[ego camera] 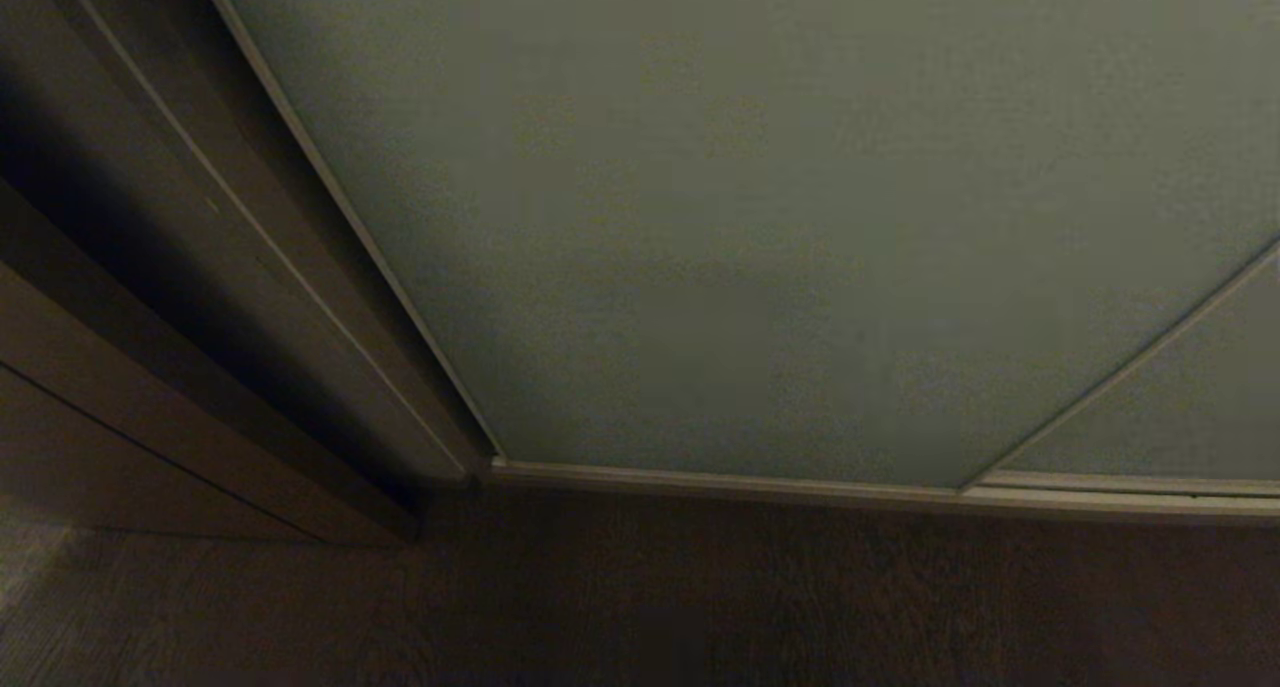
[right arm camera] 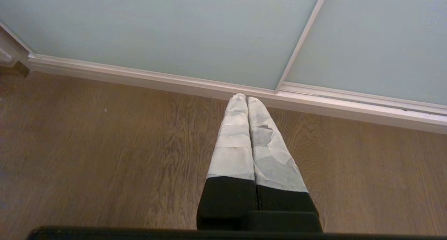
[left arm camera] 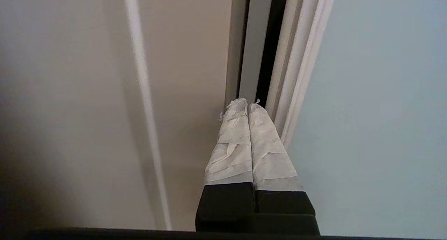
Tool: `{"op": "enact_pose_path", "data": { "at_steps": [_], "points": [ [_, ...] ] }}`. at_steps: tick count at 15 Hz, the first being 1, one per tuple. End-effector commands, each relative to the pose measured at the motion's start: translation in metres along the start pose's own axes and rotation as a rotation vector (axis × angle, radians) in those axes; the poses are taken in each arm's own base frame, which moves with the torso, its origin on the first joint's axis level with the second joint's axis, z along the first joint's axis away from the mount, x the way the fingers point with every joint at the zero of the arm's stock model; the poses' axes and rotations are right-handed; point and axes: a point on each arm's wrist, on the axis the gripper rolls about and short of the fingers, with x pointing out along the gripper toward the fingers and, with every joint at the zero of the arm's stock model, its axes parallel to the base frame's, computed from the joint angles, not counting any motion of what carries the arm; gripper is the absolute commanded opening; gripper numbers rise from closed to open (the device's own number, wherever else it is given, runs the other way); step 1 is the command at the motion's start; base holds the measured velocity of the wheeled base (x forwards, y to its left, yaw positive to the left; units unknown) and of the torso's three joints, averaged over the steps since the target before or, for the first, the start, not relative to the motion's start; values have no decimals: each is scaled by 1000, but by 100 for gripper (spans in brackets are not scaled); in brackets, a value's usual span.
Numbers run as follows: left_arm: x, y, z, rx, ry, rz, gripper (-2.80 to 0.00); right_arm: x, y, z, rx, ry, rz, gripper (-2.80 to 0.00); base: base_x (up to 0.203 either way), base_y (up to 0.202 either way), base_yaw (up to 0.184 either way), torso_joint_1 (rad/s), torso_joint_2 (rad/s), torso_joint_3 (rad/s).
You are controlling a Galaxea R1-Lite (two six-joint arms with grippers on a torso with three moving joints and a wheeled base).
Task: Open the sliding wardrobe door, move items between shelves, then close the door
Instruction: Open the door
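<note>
Two grippers, both pinched together on nothing. The right gripper (right arm camera: 247,98) hangs over the wood floor (right arm camera: 104,156) near the bottom rail; the left gripper (left arm camera: 247,103) sits by the sliding wardrobe door (left arm camera: 377,110) edge at one dark narrow gap (left arm camera: 274,41).

We counted two pale grey-green door panels: the sliding wardrobe door (ego camera: 720,217) and a second panel (ego camera: 1180,407) beside it. We counted two claws, the left claw (left arm camera: 247,104) and the right claw (right arm camera: 246,98), each with two wrapped fingers pressed together.
</note>
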Motion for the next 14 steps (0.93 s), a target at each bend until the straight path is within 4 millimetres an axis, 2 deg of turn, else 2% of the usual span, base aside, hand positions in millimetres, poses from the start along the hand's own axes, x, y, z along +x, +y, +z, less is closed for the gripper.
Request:
{"op": "enact_pose_path", "data": {
  "at_steps": [1,9,14],
  "points": [
    [8,-2,-8,1,11,-10,-280,0,0,0,-1,-1,0,-280,0,0,0,0,0,0],
    [29,-4,-20,2,16,-13,-280,0,0,0,-1,-1,0,-280,0,0,0,0,0,0],
    [33,-8,-23,-2,23,-58,-280,0,0,0,-1,0,0,-280,0,0,0,0,0,0]
  ]
}}
